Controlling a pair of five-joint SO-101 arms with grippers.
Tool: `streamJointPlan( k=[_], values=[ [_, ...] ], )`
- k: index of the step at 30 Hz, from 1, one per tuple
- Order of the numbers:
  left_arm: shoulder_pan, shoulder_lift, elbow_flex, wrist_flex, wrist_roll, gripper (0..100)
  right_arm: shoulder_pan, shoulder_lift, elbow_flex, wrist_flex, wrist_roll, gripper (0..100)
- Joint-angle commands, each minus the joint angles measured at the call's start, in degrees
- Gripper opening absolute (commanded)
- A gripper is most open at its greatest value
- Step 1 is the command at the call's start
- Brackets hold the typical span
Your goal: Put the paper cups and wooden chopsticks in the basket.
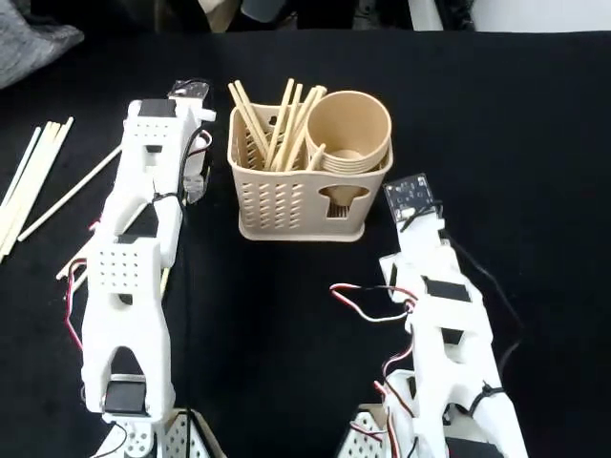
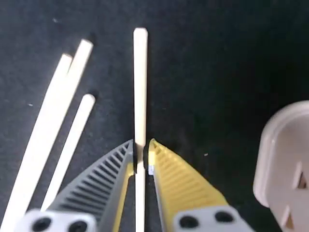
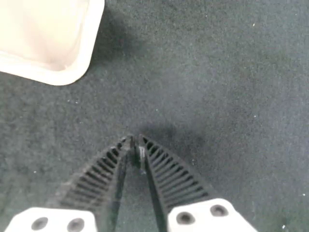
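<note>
Between the fingers of the left gripper (image 2: pixel 140 154) a chopstick (image 2: pixel 140 87) is clamped in its wrist view; from above, paper cups (image 1: pixel 351 126) are seen in the basket (image 1: pixel 286 205); the right gripper (image 3: pixel 135 143) is closed, empty

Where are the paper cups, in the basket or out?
In. The stacked paper cups stand inside the basket, beside a bunch of chopsticks.

Soft, even light
The black cloth worktop (image 1: pixel 535 114) reads matte; the beige slotted plastic basket (image 3: pixel 48 38) throws a faint, soft-edged shadow beside its corner
</note>
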Motion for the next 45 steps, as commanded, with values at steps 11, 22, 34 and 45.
streamJointPlan(
  k=[11,22,34,45],
  values=[
    [-4.00,-4.66,-8.40,11.96,5.01,3,0.70,-1.54,-0.31,-0.62,0.53,1.2],
    [-5.85,-42.20,31.34,-4.75,5.45,3,0.70,-1.45,-0.31,-0.79,0.53,1.2],
    [-3.91,-98.46,83.91,-46.15,5.89,3,0.70,-1.45,-0.31,-0.79,0.53,1.2],
    [10.15,-129.49,99.65,-81.67,5.54,3,0.70,-1.36,-0.31,-0.79,0.53,1.2]
  ],
)
